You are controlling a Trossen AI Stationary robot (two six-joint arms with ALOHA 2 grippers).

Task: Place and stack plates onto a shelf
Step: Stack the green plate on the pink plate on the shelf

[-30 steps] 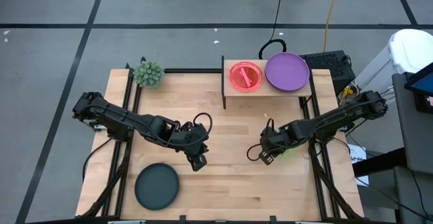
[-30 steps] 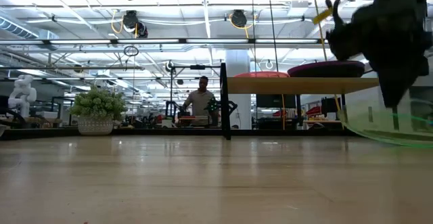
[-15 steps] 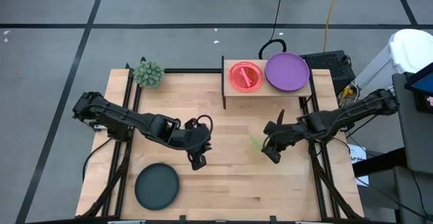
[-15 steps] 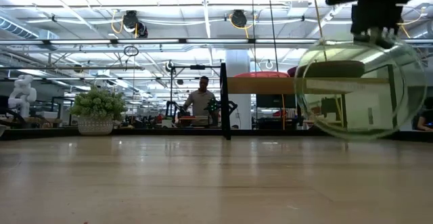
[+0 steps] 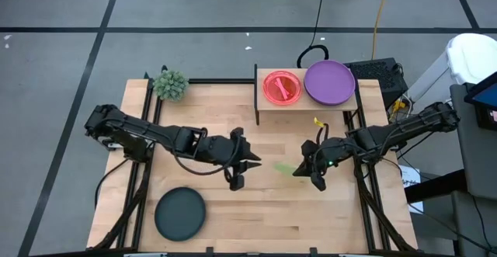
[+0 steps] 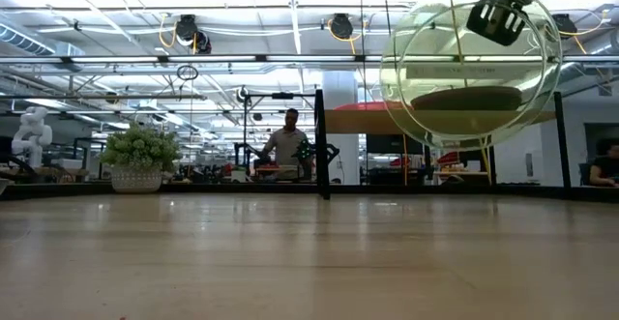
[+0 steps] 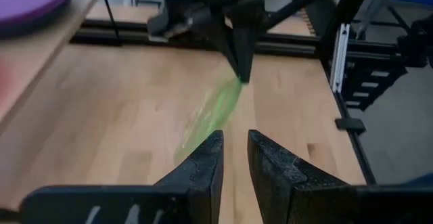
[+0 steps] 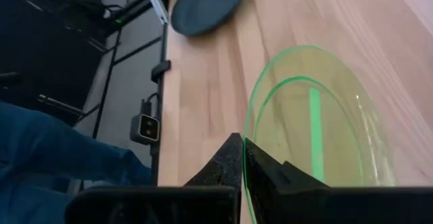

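My right gripper (image 5: 308, 171) is over the table's middle right, shut on a translucent green plate (image 6: 469, 64) that it holds in the air. My left gripper (image 5: 252, 165) is left of that plate and points toward it, its fingers (image 7: 233, 163) a narrow gap apart with nothing between them. The shelf (image 5: 307, 102) stands at the far edge with a pink-red plate (image 5: 281, 86) and a purple plate (image 5: 329, 82) lying flat on its top. A dark teal plate (image 5: 180, 214) lies flat on the table at the near left. My right gripper pinches the green plate's rim (image 8: 247, 126) between its two fingers, one on each face. The fingers slant down from the table's right side. The plate is lifted clear of the table, tipped up nearly on edge, and reaches from the fingers toward the table's left.
A small spiky green plant (image 5: 170, 84) stands at the far left corner. Bare tabletop (image 5: 272, 210) lies between the right arm and the near edge. In the room beyond the table a person (image 6: 288, 144) stands at a bench.
My right gripper has risen and rolled. The green plate came up from low at the table's right edge, swung onto its edge and now stands high on the gripper's left. My left gripper has tipped up from pointing down, rolled, and moved right toward the plate.
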